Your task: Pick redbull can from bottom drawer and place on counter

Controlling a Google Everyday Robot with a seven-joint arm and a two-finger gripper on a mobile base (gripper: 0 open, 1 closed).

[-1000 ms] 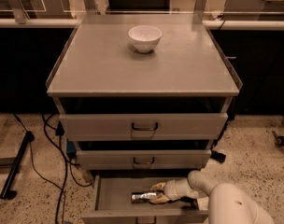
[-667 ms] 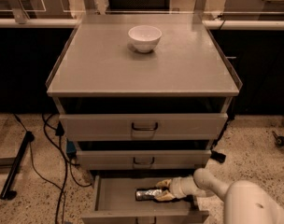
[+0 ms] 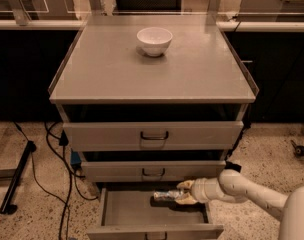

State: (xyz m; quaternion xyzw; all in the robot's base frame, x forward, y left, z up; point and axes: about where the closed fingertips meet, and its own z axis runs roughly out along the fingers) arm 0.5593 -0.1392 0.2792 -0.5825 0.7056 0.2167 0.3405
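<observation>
The bottom drawer (image 3: 127, 211) is pulled open at the foot of the cabinet. The redbull can (image 3: 163, 196) lies on its side, held well above the drawer floor. My gripper (image 3: 184, 192) reaches in from the right and is shut on the can's right end. The white arm (image 3: 242, 190) runs off to the lower right. The counter (image 3: 152, 66) is the grey cabinet top above, with a white bowl (image 3: 154, 40) near its far middle.
The two upper drawers (image 3: 153, 135) stand slightly out above the gripper. Black cables (image 3: 57, 164) and a dark stand leg (image 3: 14, 184) lie on the speckled floor to the left. Dark cabinets flank both sides.
The arm has shifted right and up, and the can has moved with the gripper from lower left in the drawer to well above its floor.
</observation>
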